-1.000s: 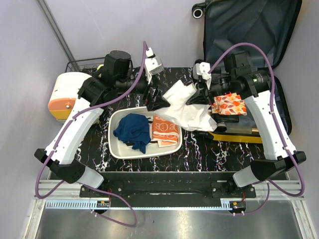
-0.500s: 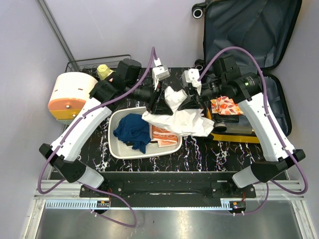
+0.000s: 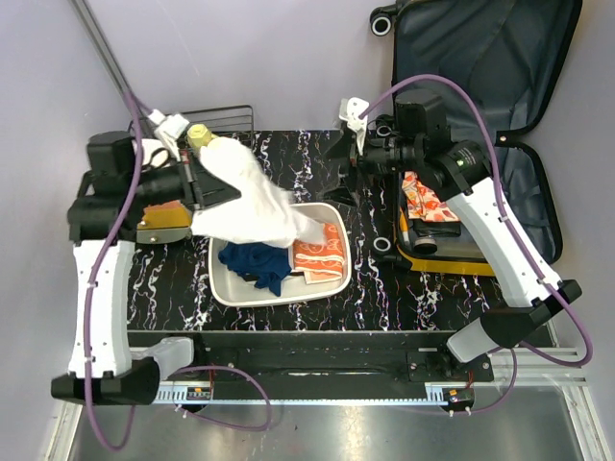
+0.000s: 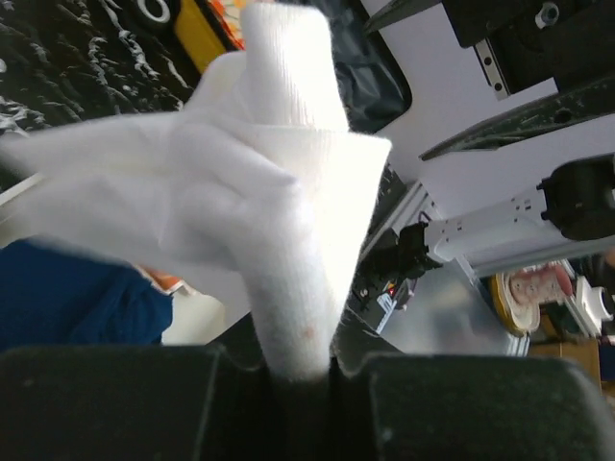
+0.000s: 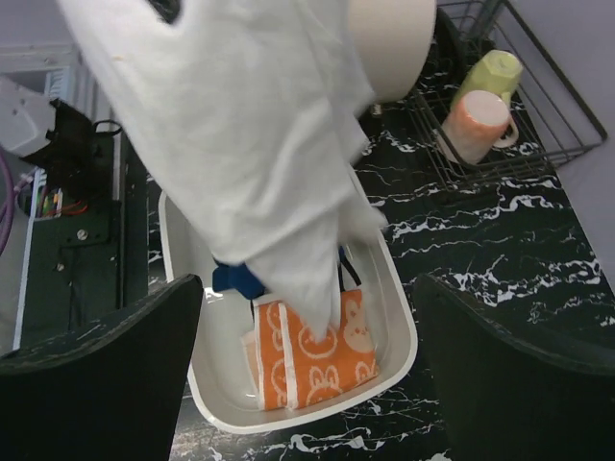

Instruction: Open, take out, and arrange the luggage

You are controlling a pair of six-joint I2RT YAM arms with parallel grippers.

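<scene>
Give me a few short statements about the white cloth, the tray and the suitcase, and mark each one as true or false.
1. The left gripper is shut on the white cloth. True.
2. The right gripper also grips the white cloth. False: its jaws are open and hold nothing.
3. The tray holds a blue cloth and an orange patterned cloth. True.
4. The suitcase is closed. False: its lid stands open at the back.
5. The white cloth lies flat inside the suitcase. False: it hangs from the left gripper, above the tray.
</scene>
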